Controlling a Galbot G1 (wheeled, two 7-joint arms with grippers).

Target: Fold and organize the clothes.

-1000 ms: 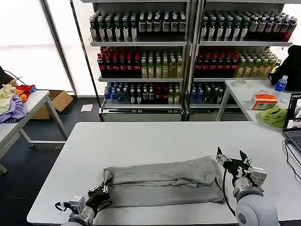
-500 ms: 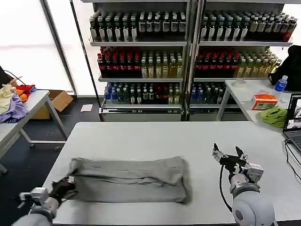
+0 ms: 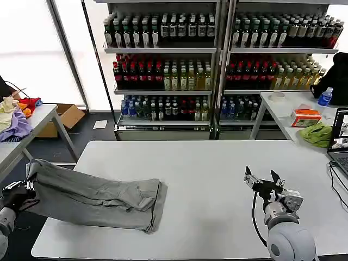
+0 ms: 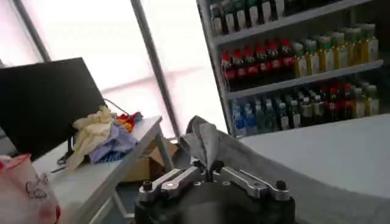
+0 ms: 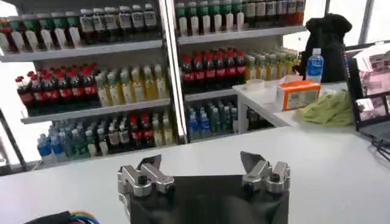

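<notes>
Grey cotton, the T-shirt [image 3: 95, 197] is lying folded into a long band across the left part of the white counter [image 3: 217, 179], its left end hanging past the counter's edge and lifting off it. The chest print is hidden inside the folds, and the sleeves are impossible to make out. The left end effector [image 3: 17, 191] is pinching that raised end at the head view's left border; in the left wrist view its fingers [image 4: 183, 178] are closing on a bunched corner of cloth [image 4: 204, 143]. Half a second ago the shirt was resting further right, near the counter's middle, so it is being dragged leftward. The right end effector [image 3: 262, 182] is hovering over the counter's right side, fingers spread and gripping nothing, almost where it was before.
</notes>
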